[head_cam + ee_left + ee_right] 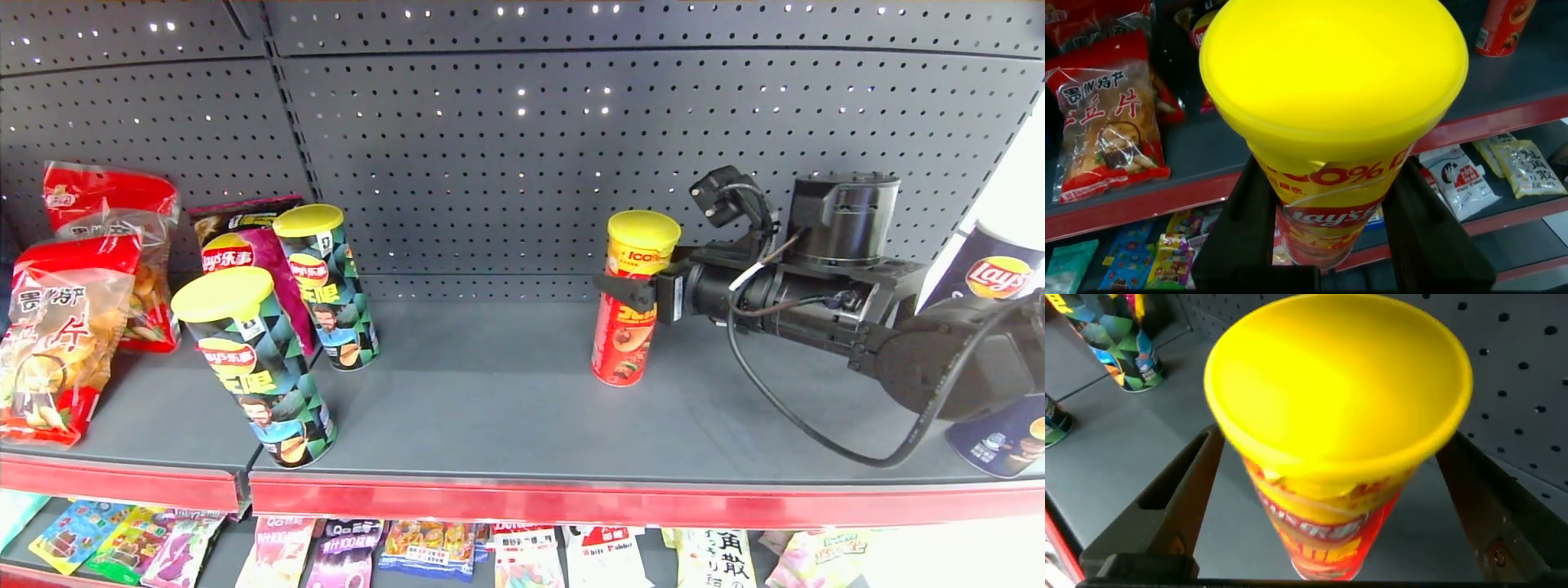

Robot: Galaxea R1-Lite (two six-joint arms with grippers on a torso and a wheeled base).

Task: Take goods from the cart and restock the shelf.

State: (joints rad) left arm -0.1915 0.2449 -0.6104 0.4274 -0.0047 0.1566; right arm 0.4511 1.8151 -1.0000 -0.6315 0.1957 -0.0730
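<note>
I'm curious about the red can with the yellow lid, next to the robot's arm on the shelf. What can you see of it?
The red can is a tall, slim tube, cardboard by its look, with printed snack pictures on its side and a yellow plastic lid closed on top. It stands upright on the grey shelf, towards the back, well apart from the other cans. The right gripper sits around its upper half. It is open and does not press on the can.

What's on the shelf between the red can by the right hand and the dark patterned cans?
Nothing; the head view shows bare grey shelf from the red can to the nearest patterned can.
</note>
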